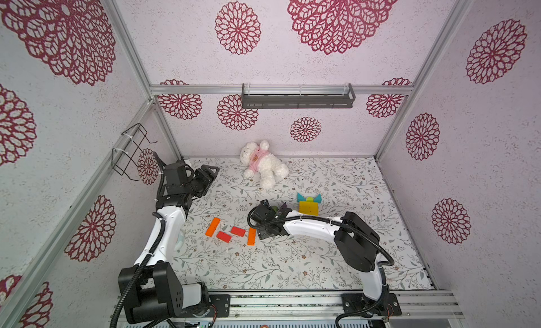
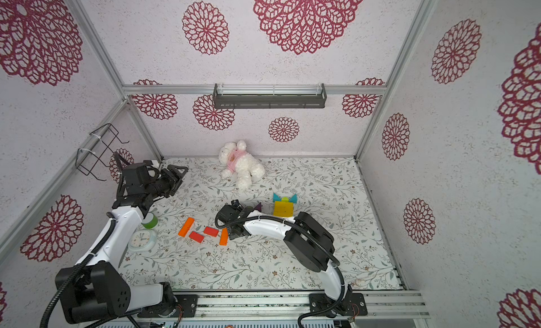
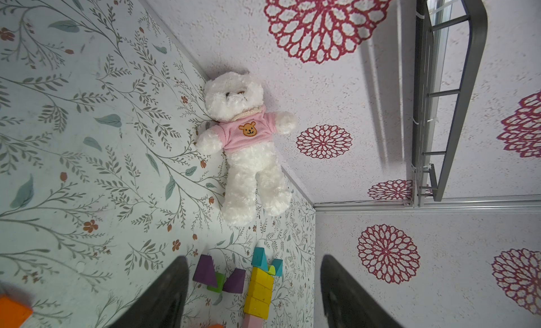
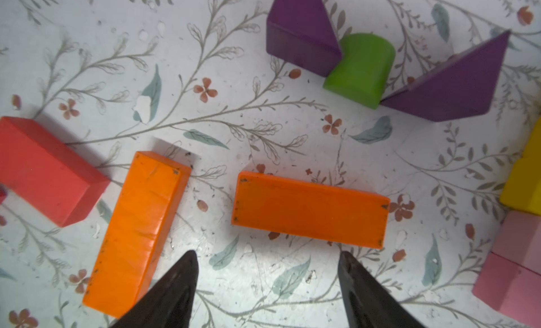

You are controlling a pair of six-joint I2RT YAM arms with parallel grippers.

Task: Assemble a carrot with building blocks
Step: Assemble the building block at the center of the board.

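Note:
My right gripper point(image 4: 268, 252) hangs open just above the table, nothing between its fingers. One orange bar point(image 4: 310, 209) lies flat just beyond its fingertips, another orange bar point(image 4: 140, 224) beside its left finger, and a red block point(image 4: 44, 171) further left. Two purple triangles point(image 4: 301, 33) flank a lime-green cylinder point(image 4: 361, 67) beyond them. In both top views the right gripper point(image 1: 268, 234) sits by an orange bar point(image 1: 251, 236). The yellow stack point(image 1: 308, 208) topped by teal triangles point(image 1: 301, 197) stands to its right. My left gripper point(image 1: 212, 171) is open, raised at the back left.
A white plush bear point(image 1: 263, 164) in pink lies against the back wall. A green cup point(image 2: 150, 221) and a small clock point(image 2: 142, 239) sit beside the left arm. A grey shelf point(image 1: 297, 99) hangs on the back wall and a wire basket point(image 1: 131, 153) on the left wall.

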